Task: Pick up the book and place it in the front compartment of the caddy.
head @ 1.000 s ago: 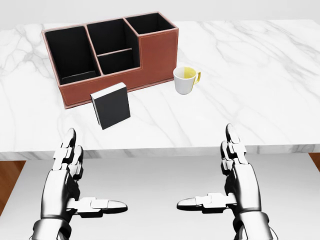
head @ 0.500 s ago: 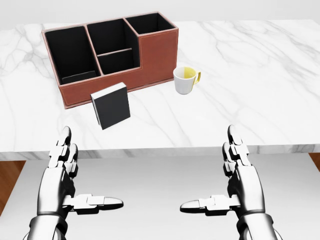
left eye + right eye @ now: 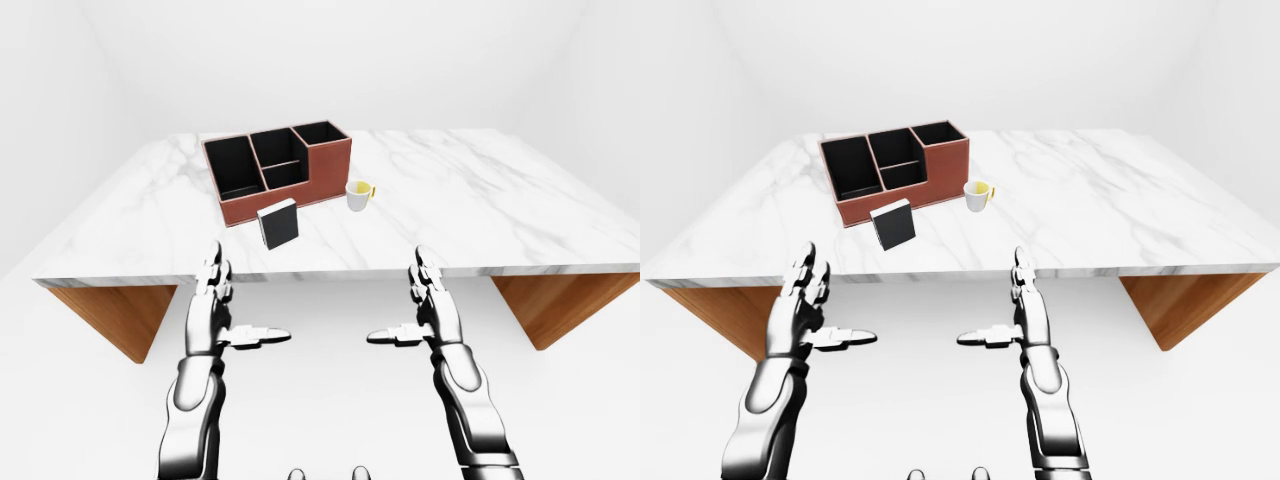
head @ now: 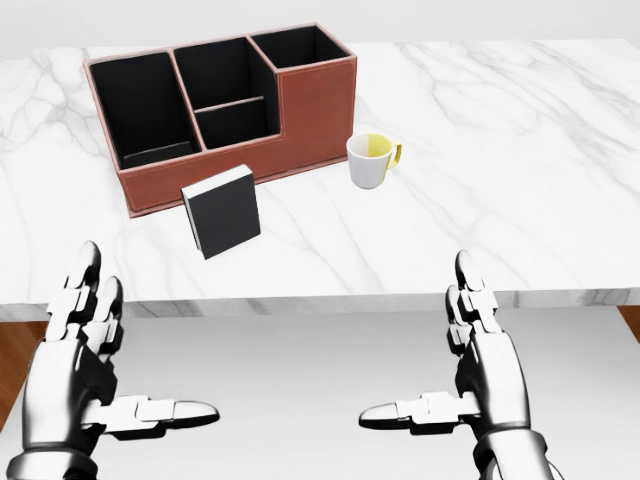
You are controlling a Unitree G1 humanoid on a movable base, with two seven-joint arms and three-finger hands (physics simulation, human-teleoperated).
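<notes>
Head view: a marble tabletop (image 4: 520, 130) is seen from above, with both robot hands held below its near edge.
Book: a dark book (image 4: 222, 211) is stood upright near the near edge of the tabletop, left of centre, just beside the caddy's near wall and apart from both hands.
Caddy: the brown caddy (image 4: 225, 110) is set towards the far left part of the tabletop; several black compartments are shown, all apparently without the book.
Mug: a white mug (image 4: 371, 161) with a yellow inside is placed just right of the caddy's near corner.
Left hand: the left hand (image 4: 85, 370) is spread, fingers up and thumb out, nothing held.
Right hand: the right hand (image 4: 478, 365) is likewise spread and bare.
Change: over the last second the left hand has been shifted leftward in the head view, away from the line of the book; the right hand, book, caddy and mug are unchanged.
Meaning: no reach has been begun, it is judged; the pick-up is not yet started.
</notes>
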